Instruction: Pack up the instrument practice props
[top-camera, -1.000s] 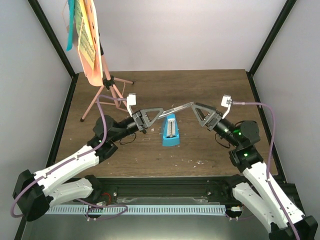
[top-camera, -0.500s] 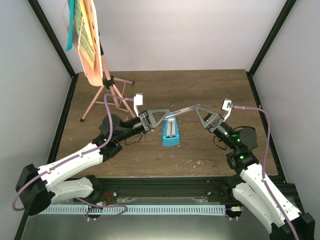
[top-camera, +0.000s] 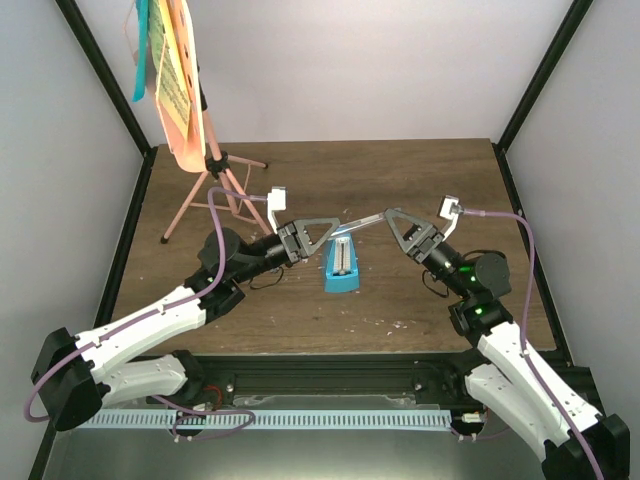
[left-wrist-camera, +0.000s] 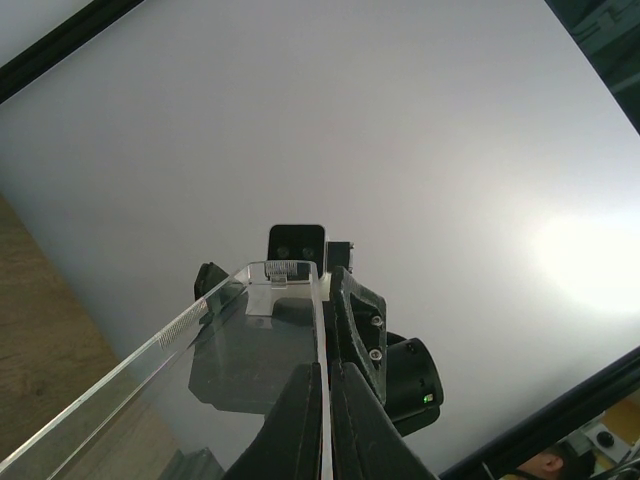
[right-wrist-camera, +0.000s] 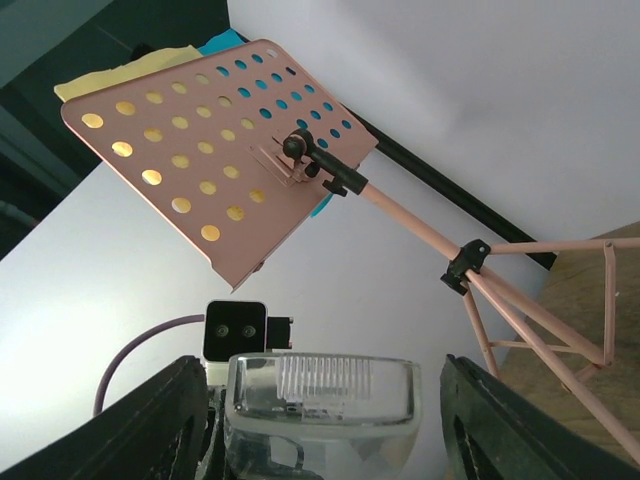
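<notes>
Two-armed at mid-table: pinches one thin side wall of the clear cover (top-camera: 360, 221) with the left gripper (top-camera: 330, 231), fingers (left-wrist-camera: 352, 400) all but together on the plastic in the left wrist view; straddles the cover's other end with the right gripper (top-camera: 390, 216), jaws spread wide, fingers (right-wrist-camera: 150, 425) standing off either side of the cover with a gap in the right wrist view; cannot tell whether any part of that gripper touches it; carries the cover tilted, higher toward the right gripper, above the small blue metronome (top-camera: 341, 265) and apart from it; shows the metronome upright on the wooden table (top-camera: 420, 170) between the arms; shows the salmon-pink music stand (top-camera: 183, 135) on its tripod at the far left corner, well apart, with yellow and blue music sheets (top-camera: 172, 85) resting on its hole-punched desk.
</notes>
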